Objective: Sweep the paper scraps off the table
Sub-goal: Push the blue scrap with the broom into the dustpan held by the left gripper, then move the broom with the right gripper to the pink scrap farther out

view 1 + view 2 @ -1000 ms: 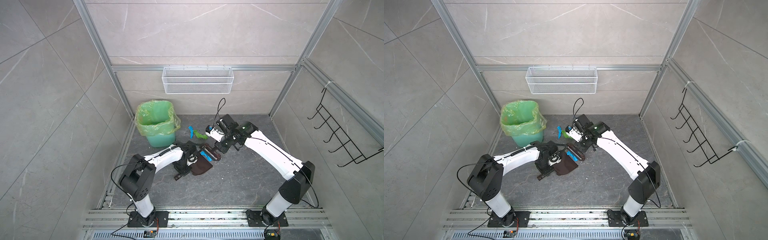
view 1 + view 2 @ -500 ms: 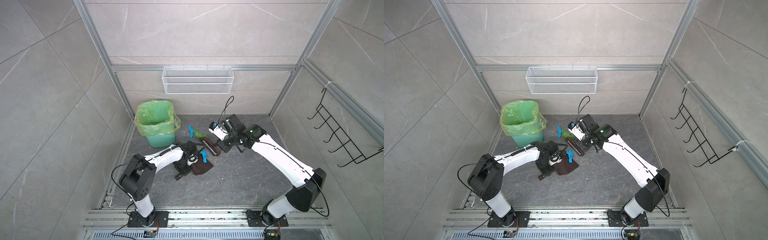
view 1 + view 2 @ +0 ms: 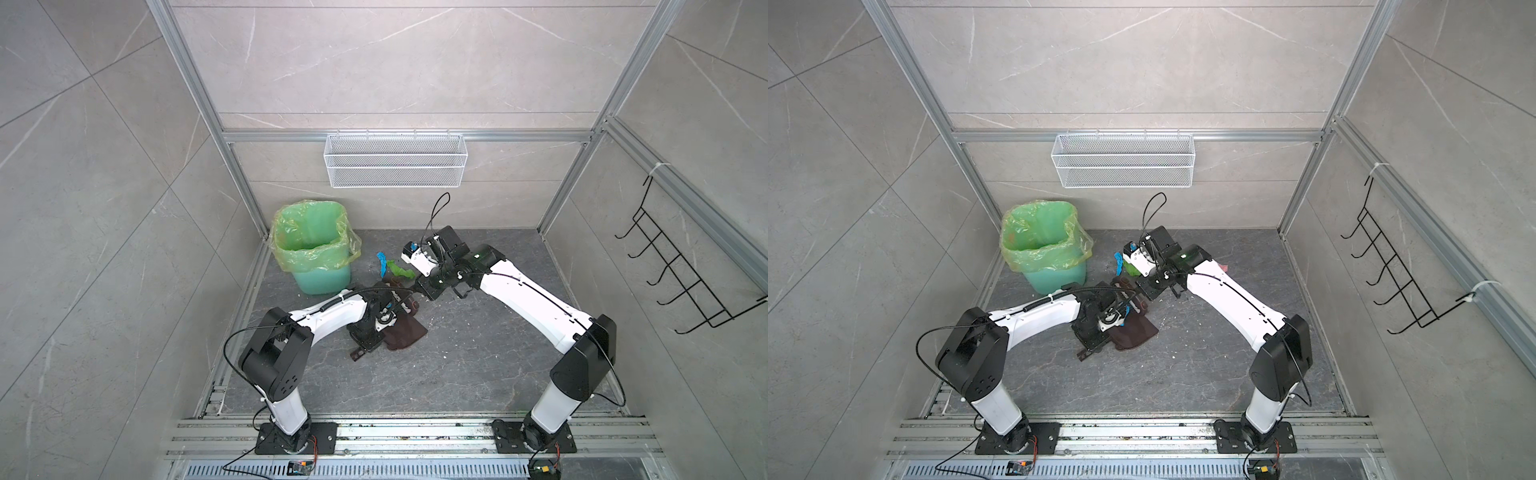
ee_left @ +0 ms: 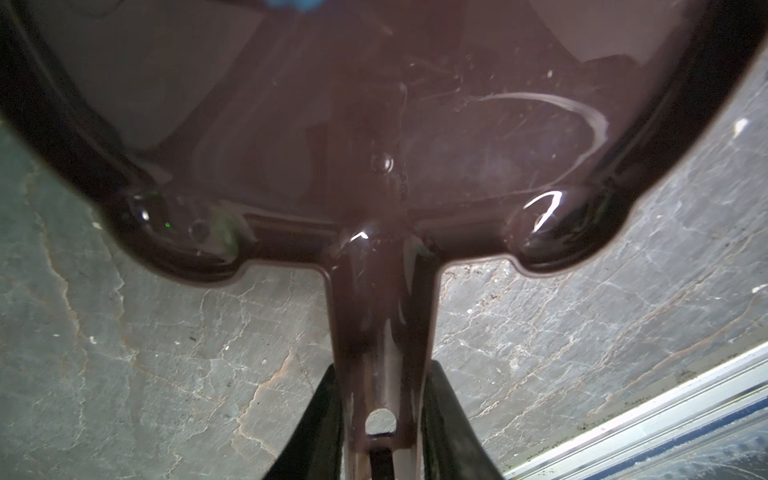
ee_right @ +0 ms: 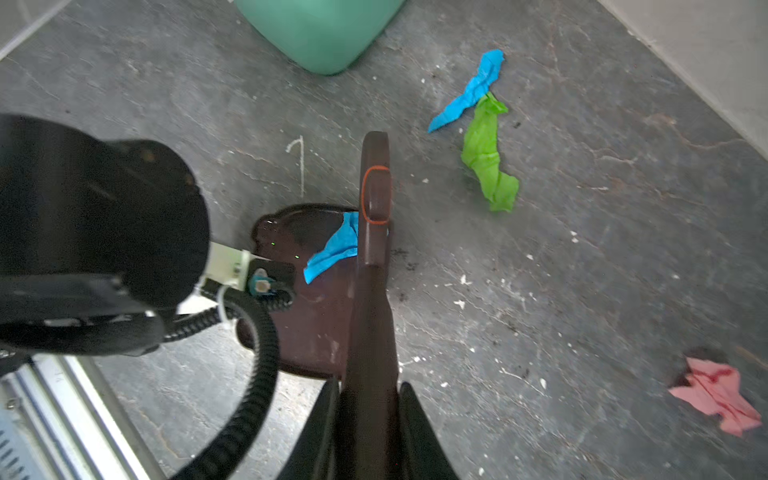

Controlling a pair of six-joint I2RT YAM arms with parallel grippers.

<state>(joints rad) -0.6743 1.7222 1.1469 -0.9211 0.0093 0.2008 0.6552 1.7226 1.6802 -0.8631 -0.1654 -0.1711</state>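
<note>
Three pieces loose on the desk (image 3: 478, 374): blue paper scrap (image 5: 469, 93) and green paper scrap (image 5: 488, 158) end to end, near the bin (image 3: 324, 280); pink paper scrap (image 5: 715, 395) well apart from them. One more blue piece (image 5: 332, 249) lying inside the dustpan (image 4: 374, 124), right against the brush (image 5: 374, 199). Gripping tight: left claw (image 4: 384, 415) shut on the dustpan handle, right claw (image 5: 370, 424) shut on the brush handle. Risks, as judged: flicking the caught piece back out with a loose stroke; tilting the pan and spilling it; shoving light paper under the lip instead of over it; bumping claw against claw, working so close.
</note>
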